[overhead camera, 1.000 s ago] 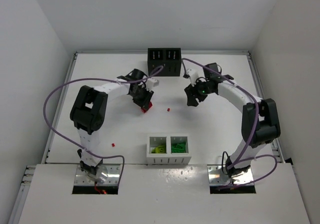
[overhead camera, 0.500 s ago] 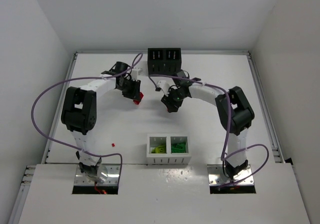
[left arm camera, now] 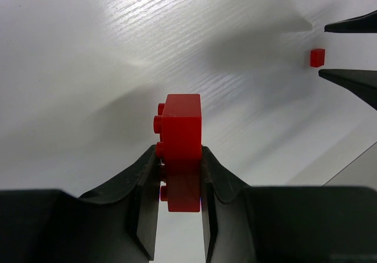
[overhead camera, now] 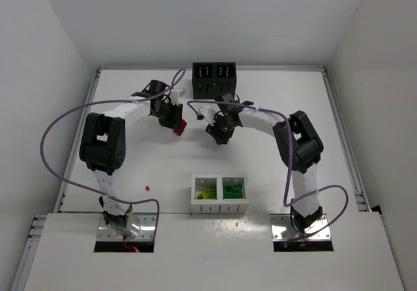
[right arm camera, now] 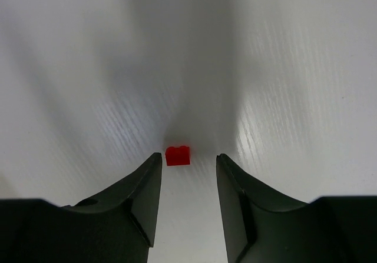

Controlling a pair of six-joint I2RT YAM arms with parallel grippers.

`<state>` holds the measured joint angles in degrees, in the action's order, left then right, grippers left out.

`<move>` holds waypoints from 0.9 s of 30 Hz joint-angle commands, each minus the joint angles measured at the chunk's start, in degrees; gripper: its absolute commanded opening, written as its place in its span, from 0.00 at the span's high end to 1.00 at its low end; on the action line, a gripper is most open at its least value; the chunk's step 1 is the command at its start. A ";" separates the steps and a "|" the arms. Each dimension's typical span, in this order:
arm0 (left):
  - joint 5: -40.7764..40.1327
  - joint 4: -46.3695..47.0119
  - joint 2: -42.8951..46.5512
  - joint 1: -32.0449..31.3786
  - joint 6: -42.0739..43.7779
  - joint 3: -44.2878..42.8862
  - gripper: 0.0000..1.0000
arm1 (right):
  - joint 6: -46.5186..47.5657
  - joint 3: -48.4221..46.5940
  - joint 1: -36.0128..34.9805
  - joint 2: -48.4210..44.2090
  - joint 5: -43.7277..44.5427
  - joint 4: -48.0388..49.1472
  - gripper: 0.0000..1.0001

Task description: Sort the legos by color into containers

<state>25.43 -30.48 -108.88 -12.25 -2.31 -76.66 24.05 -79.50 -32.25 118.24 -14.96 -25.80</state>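
Observation:
My left gripper (overhead camera: 176, 127) is shut on a red lego brick (left arm camera: 179, 139) and holds it just above the table. The brick shows in the top view (overhead camera: 181, 125). My right gripper (right arm camera: 187, 160) is open and low over the table, with a tiny red lego (right arm camera: 177, 155) just ahead of its fingertips, nearer the left one. That tiny lego also shows in the left wrist view (left arm camera: 317, 57). In the top view my right gripper (overhead camera: 219, 138) hides it. The black container (overhead camera: 214, 79) stands at the back. The white container (overhead camera: 219, 206) stands at the front.
The white container holds lime green legos (overhead camera: 207, 192) in its left compartment and dark green legos (overhead camera: 231, 191) in its right. Another tiny red lego (overhead camera: 148, 188) lies at the front left. Purple cables loop beside both arms.
My right arm has swung left from the right side to the middle and come down over the tiny red lego. My left gripper moved back and left with its red brick, then stayed.

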 commanded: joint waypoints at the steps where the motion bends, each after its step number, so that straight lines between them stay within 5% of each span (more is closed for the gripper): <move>1: 1.64 0.60 1.74 0.74 -0.95 -1.29 0.93 | 0.38 -0.12 -0.80 0.07 0.46 0.58 0.58; 16: 1.64 0.07 0.69 0.74 -1.47 -1.82 0.93 | 0.91 0.41 -1.32 2.35 1.51 0.05 0.66; 27: 1.64 0.07 0.16 0.74 -1.47 -2.35 0.93 | 0.91 0.40 -1.32 1.74 1.51 0.05 0.94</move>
<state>25.74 -30.68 -108.88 -12.23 -3.31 -76.77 24.23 -78.98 -33.26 119.11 -14.02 -25.85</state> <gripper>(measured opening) 0.330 0.152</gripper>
